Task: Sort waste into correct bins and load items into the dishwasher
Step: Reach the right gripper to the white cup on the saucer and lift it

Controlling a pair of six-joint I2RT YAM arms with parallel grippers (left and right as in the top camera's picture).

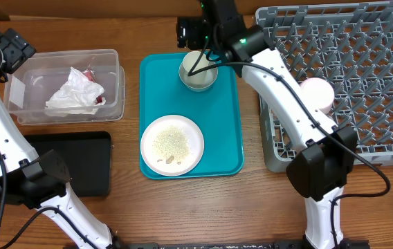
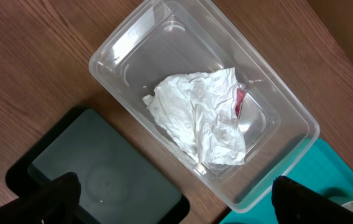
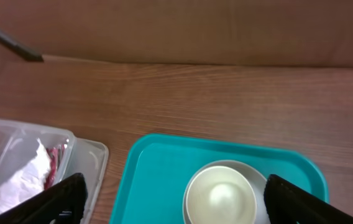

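Bowl — upright, mouth up

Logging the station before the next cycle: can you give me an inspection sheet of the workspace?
Surface: wooden table, no spills seen.
Job's things: teal tray holds bowl and crumbed plate; clear bin holds crumpled napkin; black bin empty; dish rack holds one cup.
Clutter: nothing seen.
Grippers: left gripper above clear bin, jaws open; right gripper above bowl, jaws open.
Cables: black cables run along both arms.
Surroundings: cardboard wall behind table.
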